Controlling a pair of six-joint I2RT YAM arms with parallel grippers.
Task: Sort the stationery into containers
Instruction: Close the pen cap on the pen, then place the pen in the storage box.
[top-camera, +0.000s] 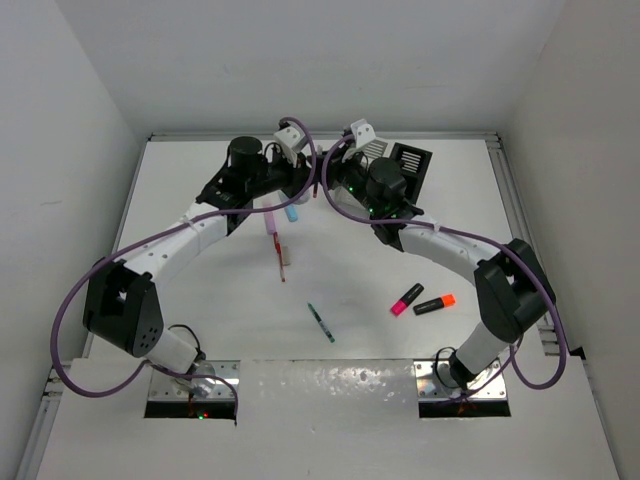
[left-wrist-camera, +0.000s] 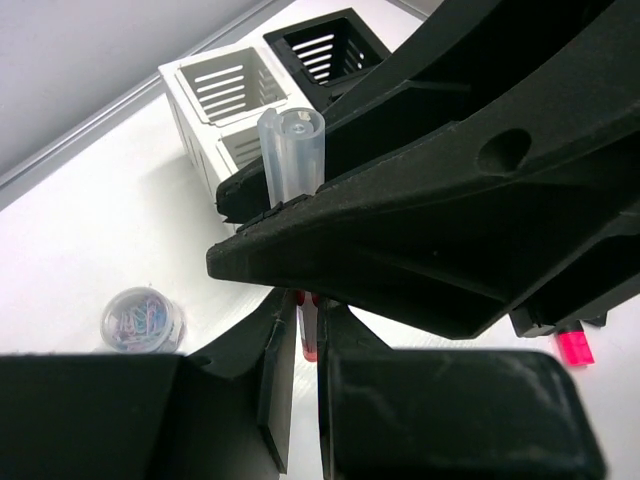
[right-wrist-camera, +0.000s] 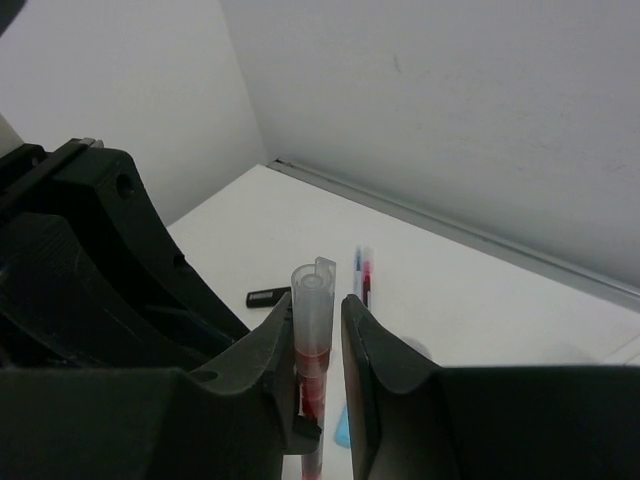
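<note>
A red pen with a clear cap (right-wrist-camera: 312, 320) stands upright between both grippers. My left gripper (left-wrist-camera: 305, 325) is shut on its red lower part (left-wrist-camera: 308, 335). My right gripper (right-wrist-camera: 318, 305) is open around the cap end; the pen rests against one finger with a gap to the other. In the top view the two grippers (top-camera: 303, 180) (top-camera: 330, 178) meet at the back middle. The white bin (left-wrist-camera: 225, 100) and the black bin (left-wrist-camera: 325, 40) stand joined just beyond; the black bin (top-camera: 410, 165) shows behind the right arm.
On the table lie a pink stick (top-camera: 270, 215), a blue stick (top-camera: 292, 212), a red pen (top-camera: 282, 255), a green pen (top-camera: 321, 322), a pink highlighter (top-camera: 406, 299) and an orange highlighter (top-camera: 434, 304). A round tub of clips (left-wrist-camera: 142, 320) sits left of the bins.
</note>
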